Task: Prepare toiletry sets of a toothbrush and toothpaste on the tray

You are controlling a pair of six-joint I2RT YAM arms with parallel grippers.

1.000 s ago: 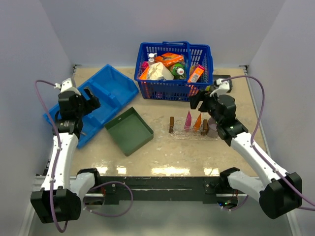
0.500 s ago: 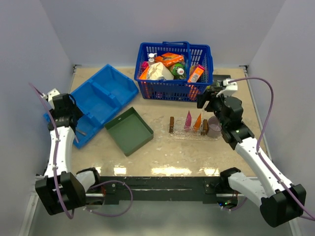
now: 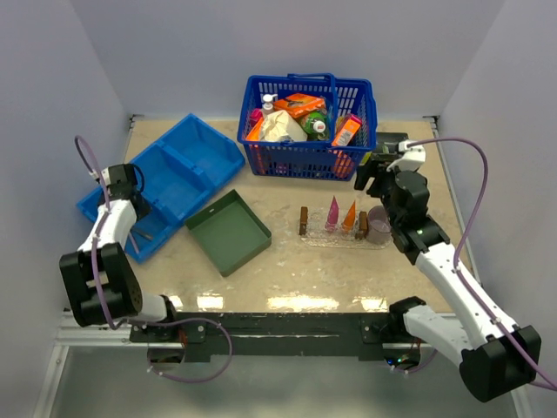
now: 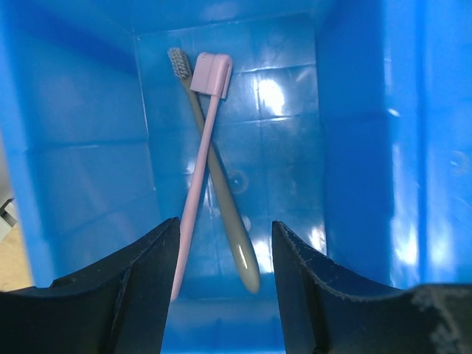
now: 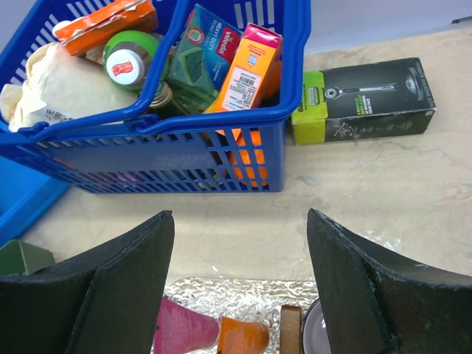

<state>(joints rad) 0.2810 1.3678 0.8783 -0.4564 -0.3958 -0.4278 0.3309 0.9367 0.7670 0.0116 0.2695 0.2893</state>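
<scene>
Beige table between pale walls. On it the clear tray (image 3: 335, 239) carries a pink tube (image 3: 332, 214) and an orange tube (image 3: 349, 216), both just beneath the right fingers (image 5: 125, 280), which are spread wide and hold nothing. A blue basket (image 5: 184, 147) sits beyond them. The left fingers (image 4: 147, 287) stand partly open and touch nothing, above a pink toothbrush (image 4: 198, 177) and a grey toothbrush (image 4: 225, 214) that lie crossed in the blue bin (image 4: 354, 147).
</scene>
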